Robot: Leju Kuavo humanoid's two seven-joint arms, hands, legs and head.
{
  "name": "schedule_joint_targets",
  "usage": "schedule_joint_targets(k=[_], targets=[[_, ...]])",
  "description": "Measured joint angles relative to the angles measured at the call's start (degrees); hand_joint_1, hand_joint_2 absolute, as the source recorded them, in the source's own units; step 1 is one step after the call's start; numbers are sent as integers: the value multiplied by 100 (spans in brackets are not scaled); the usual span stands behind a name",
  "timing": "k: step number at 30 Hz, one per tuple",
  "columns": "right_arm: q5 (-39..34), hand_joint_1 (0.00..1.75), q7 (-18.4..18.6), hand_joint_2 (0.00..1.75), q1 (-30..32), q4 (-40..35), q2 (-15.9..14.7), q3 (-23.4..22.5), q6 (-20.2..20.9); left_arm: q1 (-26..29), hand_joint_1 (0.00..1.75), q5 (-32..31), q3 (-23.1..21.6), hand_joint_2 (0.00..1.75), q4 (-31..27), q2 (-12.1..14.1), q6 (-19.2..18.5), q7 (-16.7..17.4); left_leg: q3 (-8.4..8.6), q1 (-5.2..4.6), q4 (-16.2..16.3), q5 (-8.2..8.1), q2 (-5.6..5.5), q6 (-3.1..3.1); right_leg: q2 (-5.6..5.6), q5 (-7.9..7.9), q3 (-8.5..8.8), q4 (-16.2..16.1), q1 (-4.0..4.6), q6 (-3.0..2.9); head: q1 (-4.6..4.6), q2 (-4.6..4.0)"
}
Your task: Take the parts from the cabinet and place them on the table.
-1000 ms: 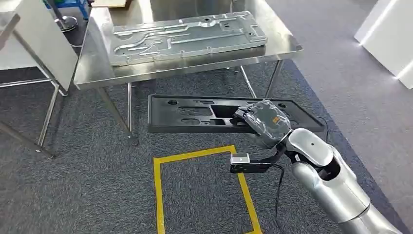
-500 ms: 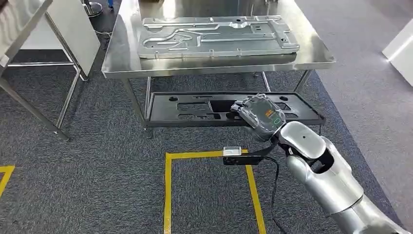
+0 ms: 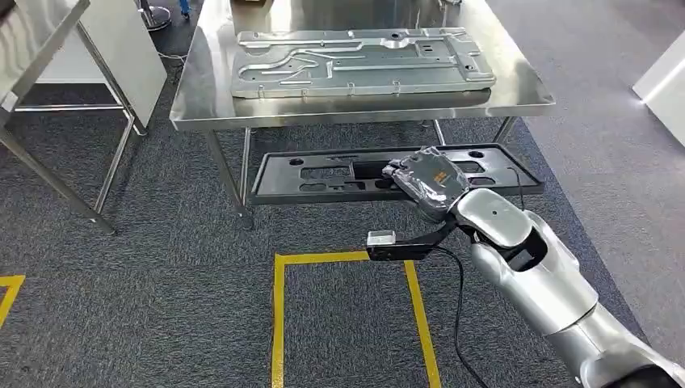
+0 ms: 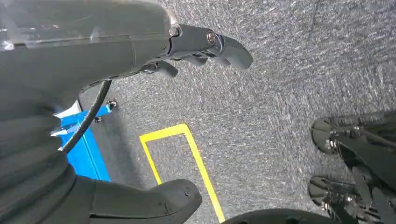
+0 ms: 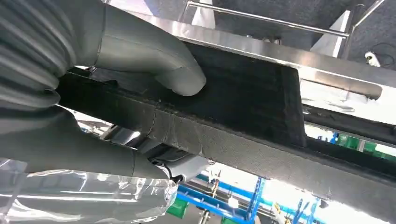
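My right hand (image 3: 426,181) grips the near edge of a long black moulded panel (image 3: 323,174), held flat in the air just in front of and below the steel table (image 3: 194,105). In the right wrist view the thumb (image 5: 154,56) presses on the panel (image 5: 252,107) while the fingers wrap its other face. A silver stamped metal panel (image 3: 355,61) lies flat on the table top. My left hand (image 4: 205,44) hangs over the grey carpet with its fingers apart and nothing in it.
A yellow taped square (image 3: 355,315) marks the carpet in front of me. A second steel stand (image 3: 48,97) with a white board is at the left. A white block (image 3: 662,73) stands at the far right. A black cable (image 3: 460,315) hangs from my right forearm.
The whole view has swung, bringing the table square in front. My right hand has carried the black panel slightly closer to the table edge.
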Motion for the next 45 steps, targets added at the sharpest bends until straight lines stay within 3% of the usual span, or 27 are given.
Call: schedule_joint_targets(k=[22, 23, 25, 26, 27, 28, 29, 31, 32, 33, 35, 36, 37, 38, 42, 43, 45], targets=[[29, 175, 4, 175, -19, 50, 0, 149, 0, 0, 0, -2, 46, 175, -28, -7, -42, -7, 7, 9, -2, 3, 1, -6, 1, -10, -3, 16, 4, 4, 0, 0], [29, 175, 4, 175, -22, 50, 0, 155, 0, 1, 0, -2, 48, 175, -28, -4, -46, -13, -20, -43, 31, -26, 0, 11, -3, 7, 10, -25, -9, 33, 0, 0], [31, 175, 4, 175, -44, 50, 0, 186, -4, 4, 0, -4, 61, 175, -42, -4, -55, -15, -26, -45, -11, -41, -15, 69, -44, 11, 28, -53, -22, 77, 0, 0], [33, 175, 4, 175, -47, 48, 0, 190, -7, -1, 0, -2, 66, 175, -44, -4, -59, -20, 81, -7, -122, -1, -27, 114, -36, -5, 72, -67, -26, 102, 0, 0], [35, 175, 4, 175, -53, 53, 0, 190, -9, 11, 0, -2, 68, 175, -46, -11, -63, -28, 154, 25, -190, 38, -66, 116, 164, -55, 78, 9, -60, 103, 2, 0], [35, 175, 7, 175, -76, 53, 0, 190, -15, 7, 0, -2, 70, 175, -46, -17, -74, -31, 179, 36, -221, 44, -74, 133, 377, -224, -57, 261, -63, 80, 2, 0], [35, 175, 9, 175, -89, 57, 0, 190, -15, -10, 0, -2, 72, 175, -46, -17, -81, -31, 177, 36, -220, 52, -76, 148, 505, -444, -296, 707, -59, 66, 2, 0], [35, 175, 9, 175, -50, 68, 24, 190, -13, -53, 0, -2, 72, 175, -46, -17, -87, -35, 178, 30, -216, 34, -112, 161, 572, -720, -792, 1573, -62, 67, 2, 0], [35, 175, 7, 175, -27, 81, 31, 192, -13, -56, 0, -4, 74, 175, -46, -17, -87, -35, 181, 31, -209, 23, -158, 146, 572, -672, -929, 1733, -71, 70, 2, 0], [35, 175, 7, 175, -23, 90, 31, 194, -13, -53, 0, -4, 76, 175, -46, -17, -90, -35, 193, 39, -193, 6, -197, 122, 571, -480, -926, 1604, -92, 74, 2, 0], [35, 175, 9, 175, -37, 92, 31, 194, -13, -44, 0, -2, 76, 175, -46, -24, -96, -39, 208, 63, -106, -62, -253, 56, 568, 113, -630, 790, -134, 86, 2, 0], [35, 175, 9, 175, -40, 92, 33, 194, -13, -36, 0, -2, 79, 175, -46, -24, -96, -42, 204, 71, -49, -110, -275, 10, 559, 318, -471, 351, -153, 91, 2, 0], [35, 175, 11, 175, -41, 101, 46, 199, -13, -30, 0, -2, 83, 175, -48, -20, -96, -42, 157, 33, -6, -146, -290, -44, 553, 181, -429, 298, -108, 82, 4, 0], [35, 175, 11, 175, -45, 101, 52, 201, -13, -38, 0, -2, 87, 175, -50, -20, -96, -48, 121, 36, 15, -154, -296, -83, 573, 152, -442, 272, -93, 7, -5, 0], [35, 175, 9, 175, -29, 98, 50, 219, -15, -18, 0, 0, 135, 175, -55, -24, -98, -46, 131, 71, 49, -206, -269, -223, 552, 140, -403, 228, -103, -157, -2, 0], [37, 175, 11, 175, -31, 98, 35, 219, -15, -24, 0, 2, 140, 175, -55, -31, -101, -46, 59, 69, 255, -306, -195, -242, 541, 117, -360, 218, -92, -192, -2, 0], [37, 175, 13, 175, -34, 101, -11, 221, -15, -32, 0, 2, 160, 175, -55, -37, -105, -46, -364, 70, 1066, -651, -159, -257, 509, 73, -304, 216, -59, -256, -2, 0]])
